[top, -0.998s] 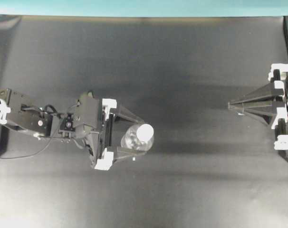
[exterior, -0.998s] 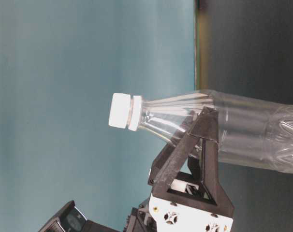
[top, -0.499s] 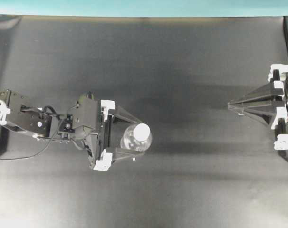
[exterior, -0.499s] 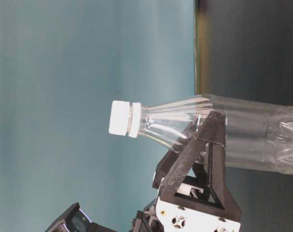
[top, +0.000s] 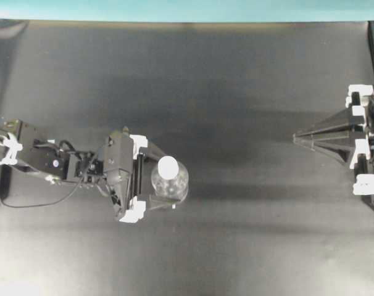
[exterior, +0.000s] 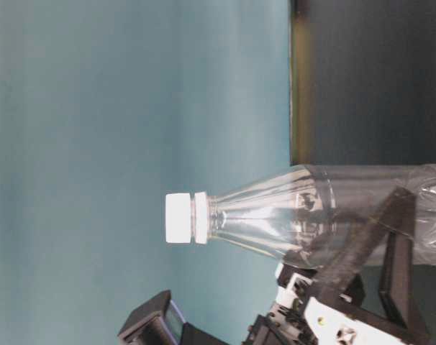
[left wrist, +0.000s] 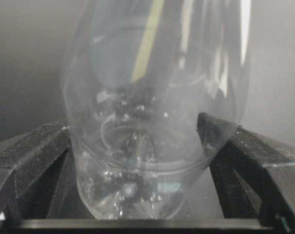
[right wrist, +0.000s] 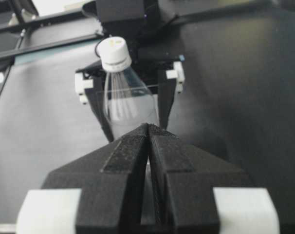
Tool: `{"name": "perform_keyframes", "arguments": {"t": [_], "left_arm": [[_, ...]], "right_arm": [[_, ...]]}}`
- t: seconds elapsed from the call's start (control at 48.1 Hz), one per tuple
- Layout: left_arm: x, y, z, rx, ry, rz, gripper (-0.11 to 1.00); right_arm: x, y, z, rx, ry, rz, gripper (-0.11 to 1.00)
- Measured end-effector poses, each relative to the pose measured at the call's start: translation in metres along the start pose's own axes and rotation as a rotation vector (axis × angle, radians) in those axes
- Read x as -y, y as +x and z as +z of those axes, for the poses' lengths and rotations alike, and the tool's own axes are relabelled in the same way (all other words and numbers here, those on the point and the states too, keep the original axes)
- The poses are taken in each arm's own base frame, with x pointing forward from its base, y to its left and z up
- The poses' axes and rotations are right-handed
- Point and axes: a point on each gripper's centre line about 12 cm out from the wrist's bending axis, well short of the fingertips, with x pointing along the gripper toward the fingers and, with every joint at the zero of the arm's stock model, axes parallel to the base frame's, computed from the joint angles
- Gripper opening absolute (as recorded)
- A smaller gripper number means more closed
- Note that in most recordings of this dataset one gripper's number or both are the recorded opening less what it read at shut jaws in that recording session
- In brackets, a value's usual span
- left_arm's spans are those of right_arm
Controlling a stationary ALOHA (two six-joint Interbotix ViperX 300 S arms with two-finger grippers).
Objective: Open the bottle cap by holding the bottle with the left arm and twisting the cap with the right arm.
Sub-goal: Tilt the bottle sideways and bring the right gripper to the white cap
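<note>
The clear bottle [top: 176,187] stands nearly upright on the black table, its white bottle cap [top: 168,166] on top. In the table-level view the bottle [exterior: 311,215] and cap [exterior: 178,218] appear turned sideways. My left gripper [top: 170,180] is open wide, with a finger on each side of the bottle's lower body [left wrist: 152,122]. The bottle fills almost the whole gap, and I cannot tell whether the fingers touch it. My right gripper [top: 296,138] hangs shut and empty far to the right, pointing at the bottle [right wrist: 128,102] and cap [right wrist: 114,53] from a distance.
The black table mat [top: 236,74] stretches between the two arms. A teal wall [top: 174,9] runs along the far edge. The right arm's mount [top: 369,154] sits at the right border.
The bottle was tilted and now stands nearly upright, a little further left. My left gripper drew back leftward, its fingers now lower on the bottle. The right gripper has not moved.
</note>
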Motion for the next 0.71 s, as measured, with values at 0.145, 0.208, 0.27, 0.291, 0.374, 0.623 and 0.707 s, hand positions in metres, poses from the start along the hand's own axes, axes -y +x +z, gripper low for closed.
{"name": "perform_keyframes", "arguments": {"t": [0.145, 0.208, 0.27, 0.291, 0.374, 0.623, 0.707], "left_arm": [[0.0002, 0.0004, -0.0032, -0.009, 0.001, 0.000, 1.00], [-0.0004, 0.0002, -0.0037, -0.011, 0.000, 0.001, 1.00], [-0.0004, 0.0002, -0.0037, -0.011, 0.000, 0.001, 0.99], [0.0001, 0.0002, -0.0038, -0.011, 0.001, 0.000, 0.99], [-0.0006, 0.0004, -0.0053, -0.015, 0.000, 0.002, 0.96], [0.0009, 0.0007, -0.0060, -0.017, 0.017, -0.002, 0.81], [0.0014, 0.0004, -0.0067, -0.019, 0.020, -0.003, 0.81]], "right_arm": [[0.0001, 0.0003, -0.0001, 0.000, 0.003, 0.000, 0.00], [0.0001, 0.0003, -0.0003, -0.001, 0.003, -0.001, 0.00], [0.0002, 0.0005, -0.0006, -0.003, 0.003, -0.001, 0.00], [0.0001, 0.0003, -0.0001, 0.000, 0.003, 0.000, 0.00], [0.0002, 0.0005, -0.0006, -0.003, 0.003, -0.001, 0.00], [0.0007, 0.0013, -0.0049, -0.041, 0.034, -0.007, 0.00], [0.0002, 0.0039, -0.0092, -0.105, 0.073, -0.015, 0.00]]}}
